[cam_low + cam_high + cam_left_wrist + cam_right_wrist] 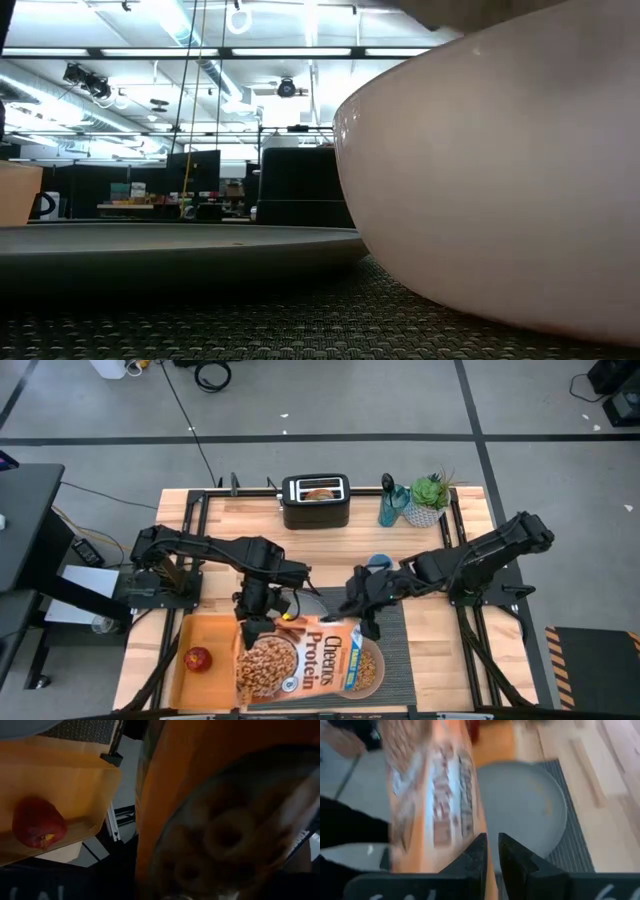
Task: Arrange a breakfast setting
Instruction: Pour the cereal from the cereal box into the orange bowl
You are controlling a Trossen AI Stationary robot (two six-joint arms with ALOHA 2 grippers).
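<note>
The wood table (470, 625) was busy. Up front, the cereal box (310, 665) was held tipped in the air over the bowl (530, 810) & striped placemat (395, 650), next to the apple (199, 658) in the orange tray (190, 635). The left gripper (258, 625) was at the box's back edge, holding it up. The right gripper (491, 851) was beside the box, fingers nearly closed w/ nothing seen between. Best way, I think: tip the box slowly, mouth right over the bowl (500, 180), so no cereal spills. The toaster (316, 502) sat far back.
</note>
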